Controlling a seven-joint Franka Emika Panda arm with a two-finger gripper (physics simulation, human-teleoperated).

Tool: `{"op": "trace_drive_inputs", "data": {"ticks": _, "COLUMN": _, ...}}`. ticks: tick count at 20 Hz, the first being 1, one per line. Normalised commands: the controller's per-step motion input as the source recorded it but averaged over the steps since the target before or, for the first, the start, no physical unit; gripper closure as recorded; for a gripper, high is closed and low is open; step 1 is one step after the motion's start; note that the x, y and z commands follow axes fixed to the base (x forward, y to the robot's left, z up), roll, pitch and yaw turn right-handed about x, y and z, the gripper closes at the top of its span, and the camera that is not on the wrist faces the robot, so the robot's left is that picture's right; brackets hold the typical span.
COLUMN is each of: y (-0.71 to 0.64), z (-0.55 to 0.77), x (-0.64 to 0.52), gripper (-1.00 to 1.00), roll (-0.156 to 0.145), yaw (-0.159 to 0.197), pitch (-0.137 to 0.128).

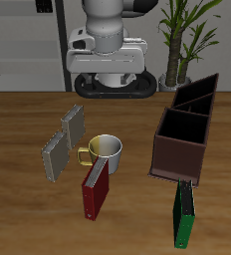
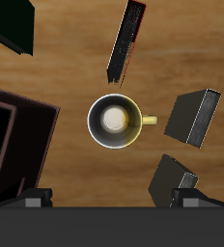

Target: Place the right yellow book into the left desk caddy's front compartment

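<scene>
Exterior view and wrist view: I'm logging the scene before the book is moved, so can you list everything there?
Small thin grey-tan grid-textured books: two, standing side by side; the right yellow book nearer the table's front edge, its twin farther back.
White mug with yellow handle: one, beside the books.
Dark red book: one, in front of the mug.
Green book: one, near the front edge.
Long dark brown open-topped left desk caddy: one, behind the green book.
Wooden table: one.
Potted plant: one, behind the table.
Gripper: above the mug, empty.

The gripper (image 2: 112, 201) shows only as two fingertips at the frame edge, while the left desk caddy (image 2: 15, 145) and green book (image 2: 15, 24) seem cropped.
</scene>
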Motion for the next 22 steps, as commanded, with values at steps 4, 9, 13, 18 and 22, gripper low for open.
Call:
{"op": "trace_drive_inputs", "data": {"ticks": 4, "y": -0.39, "z": -0.01, "x": 0.20, "gripper": -1.00, "roll": 0.011, "yaw": -0.016, "pitch": -0.030}}
{"op": "trace_drive_inputs", "data": {"ticks": 9, "y": -0.47, "z": -0.06, "x": 0.18, "gripper": -1.00, "roll": -0.031, "yaw": -0.006, "pitch": 0.008}}
{"op": "trace_drive_inputs", "data": {"ticks": 13, "y": -0.39, "z": -0.12, "x": 0.20, "gripper": -1.00, "roll": 0.008, "yaw": 0.011, "pitch": 0.015}}
{"op": "trace_drive_inputs", "data": {"ticks": 18, "y": -0.29, "z": -0.10, "x": 0.11, "gripper": -1.00, "roll": 0.054, "yaw": 0.022, "pitch": -0.040}}
{"op": "trace_drive_inputs", "data": {"ticks": 22, "y": -0.35, "z": 0.07, "x": 0.04, "gripper": -1.00, "roll": -0.004, "yaw": -0.025, "pitch": -0.069}}
